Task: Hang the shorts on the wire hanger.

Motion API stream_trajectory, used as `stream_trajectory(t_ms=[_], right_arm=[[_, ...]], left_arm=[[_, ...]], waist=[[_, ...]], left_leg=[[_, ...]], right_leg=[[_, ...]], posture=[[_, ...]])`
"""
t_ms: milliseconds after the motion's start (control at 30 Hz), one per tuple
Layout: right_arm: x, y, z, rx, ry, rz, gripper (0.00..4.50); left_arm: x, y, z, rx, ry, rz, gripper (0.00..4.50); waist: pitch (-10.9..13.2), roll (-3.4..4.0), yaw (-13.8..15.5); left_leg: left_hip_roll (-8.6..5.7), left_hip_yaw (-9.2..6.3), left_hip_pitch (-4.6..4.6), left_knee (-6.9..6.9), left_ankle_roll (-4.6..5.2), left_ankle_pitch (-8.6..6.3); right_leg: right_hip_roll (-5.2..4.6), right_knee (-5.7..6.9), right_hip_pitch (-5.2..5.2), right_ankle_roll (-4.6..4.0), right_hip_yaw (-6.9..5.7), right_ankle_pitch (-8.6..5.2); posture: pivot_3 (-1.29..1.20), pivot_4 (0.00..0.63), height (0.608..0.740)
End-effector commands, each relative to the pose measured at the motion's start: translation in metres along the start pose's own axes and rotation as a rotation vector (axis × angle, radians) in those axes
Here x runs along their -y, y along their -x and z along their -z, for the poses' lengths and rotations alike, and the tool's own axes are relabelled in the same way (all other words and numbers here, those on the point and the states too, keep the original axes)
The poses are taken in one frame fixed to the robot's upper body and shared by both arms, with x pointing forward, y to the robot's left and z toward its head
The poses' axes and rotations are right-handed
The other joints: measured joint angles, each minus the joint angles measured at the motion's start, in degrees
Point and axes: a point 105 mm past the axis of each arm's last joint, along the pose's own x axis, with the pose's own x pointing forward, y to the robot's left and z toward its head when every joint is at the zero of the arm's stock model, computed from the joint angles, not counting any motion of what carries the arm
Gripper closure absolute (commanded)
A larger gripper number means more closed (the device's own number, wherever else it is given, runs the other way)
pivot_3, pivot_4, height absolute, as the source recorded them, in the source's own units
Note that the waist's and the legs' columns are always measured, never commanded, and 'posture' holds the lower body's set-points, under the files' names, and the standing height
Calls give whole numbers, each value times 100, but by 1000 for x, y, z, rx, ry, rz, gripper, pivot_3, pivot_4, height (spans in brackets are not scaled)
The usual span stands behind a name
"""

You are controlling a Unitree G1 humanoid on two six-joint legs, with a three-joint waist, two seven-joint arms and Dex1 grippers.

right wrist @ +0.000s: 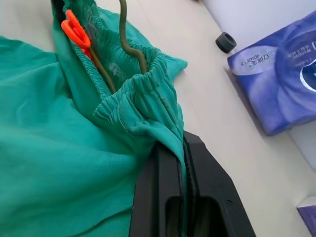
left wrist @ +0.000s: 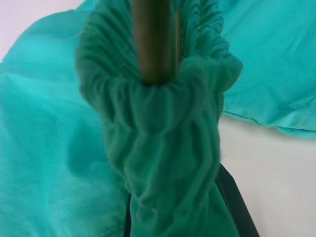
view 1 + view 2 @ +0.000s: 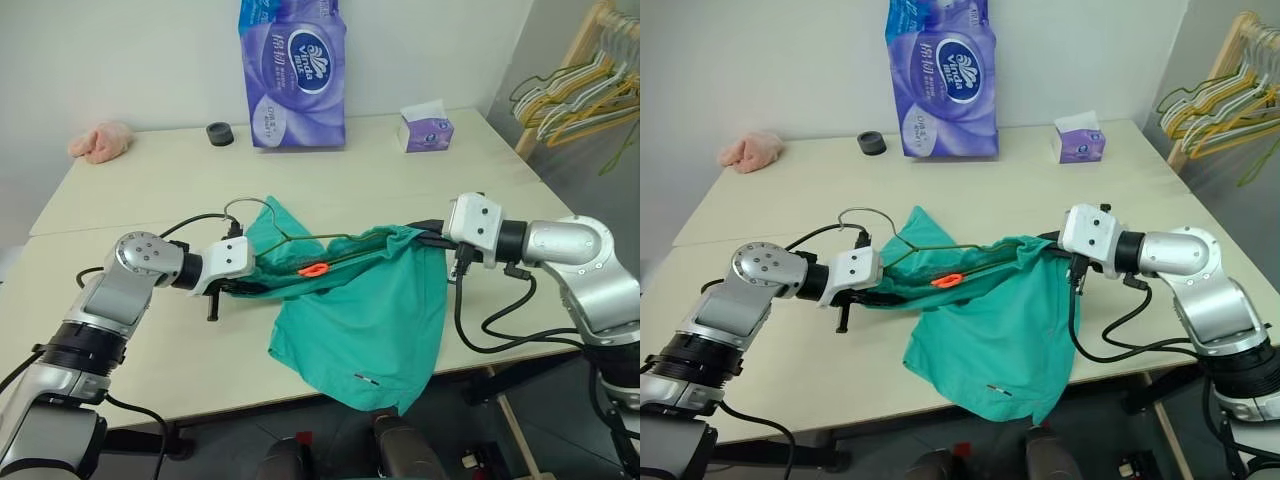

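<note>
The teal shorts [image 3: 360,320] are stretched by their gathered waistband between my two grippers, above the table's front half; one leg droops over the front edge. My left gripper [image 3: 243,284] is shut on the waistband's left end, and the cloth bunches over its fingers. Shut on the waistband's right end is my right gripper [image 3: 428,240], whose black fingers [image 1: 163,197] pinch the fabric. The wire hanger [image 1: 121,24] runs into the waistband opening, with its hook sticking out near the left gripper. An orange tag [image 3: 313,269] sits on the waistband.
At the back of the table [image 3: 150,180] stand a purple tissue-roll pack [image 3: 293,70], a small tissue box [image 3: 428,131], a black ring [image 3: 220,133] and a pink fluffy cloth [image 3: 100,141]. A rack with yellow and pale-green hangers [image 3: 580,90] is at the far right.
</note>
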Motion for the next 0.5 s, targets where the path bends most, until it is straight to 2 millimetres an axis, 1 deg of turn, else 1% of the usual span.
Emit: stream_trajectory(t_ms=[33, 133, 200, 300, 400, 500], right_arm=[[-19, -11, -22, 79, 4, -51, 4457], [-16, -13, -23, 78, -38, -16, 4457], [-20, -12, -19, 62, -97, -48, 4457], [-24, -10, -18, 58, -136, -69, 4457], [-26, -7, -13, 29, -144, -73, 3842], [-32, -3, -6, -9, -148, -99, 2902]], left_arm=[[-5, -3, -14, 26, -48, -18, 4500], [-4, -4, -21, 56, -45, -14, 4500], [-6, -1, -21, 55, -44, -18, 4500], [-8, 1, -19, 48, -45, -25, 4500], [-7, 2, -18, 37, -53, -21, 4500], [-8, 3, -17, 26, -62, -22, 4500]], waist=[[0, 0, 0], [0, 1, -15], [0, 1, -19], [1, 1, -35], [0, 1, -35], [0, 1, -28]], left_leg=[[0, 2, -1, 0, 0, 0], [0, 8, 2, 1, 0, 0], [0, 6, 2, 0, 0, 0], [1, 5, 0, -1, 0, 0], [1, 5, 0, 0, 0, 0], [1, 5, 0, 0, 0, 0]], right_leg=[[0, 2, -1, 0, 1, 0], [1, 9, -3, 0, 0, 0], [1, 9, -3, 0, -1, 0], [1, 8, -5, 0, 0, 0], [1, 7, -5, 0, 0, 0], [0, 6, -5, 0, 0, 0]], posture=[[-225, 108, 740], [-225, 110, 740], [-223, 110, 740], [-223, 110, 740], [-223, 109, 740], [-222, 108, 740]])
